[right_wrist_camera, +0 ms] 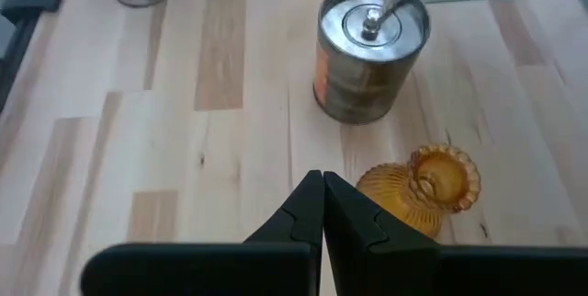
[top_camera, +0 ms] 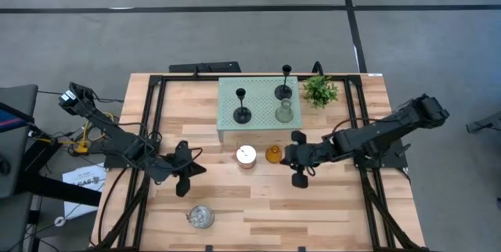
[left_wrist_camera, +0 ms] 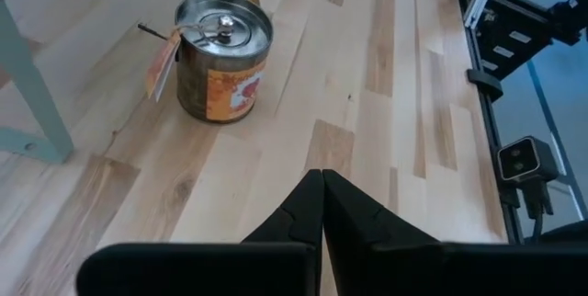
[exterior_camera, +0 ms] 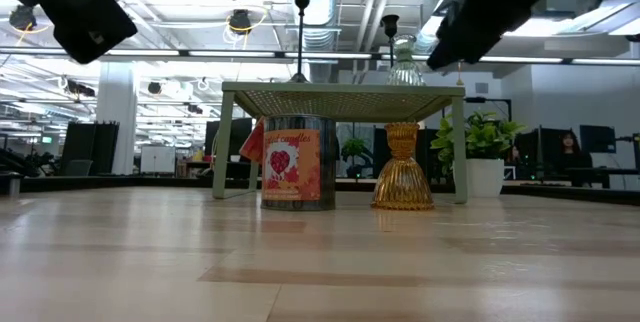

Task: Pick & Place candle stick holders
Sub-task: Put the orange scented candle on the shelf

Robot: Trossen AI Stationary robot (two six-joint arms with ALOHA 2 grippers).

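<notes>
Six candle holders on the table (top_camera: 329, 205), left to right: one silvery cup (top_camera: 200, 217) near the front edge, one black stemmed holder (top_camera: 242, 114) on the green perforated stand (top_camera: 258, 127), one orange-labelled tin cup (top_camera: 246, 156) (writing unreadable), one amber glass (top_camera: 273, 155), a second black stemmed holder (top_camera: 283, 90), one clear glass (top_camera: 285, 112). One potted plant (top_camera: 319, 90) beside the stand. Two grippers, fingers pressed together, empty: left gripper (top_camera: 188, 175) left of the tin, right gripper (top_camera: 299, 172) just beside the amber glass.
</notes>
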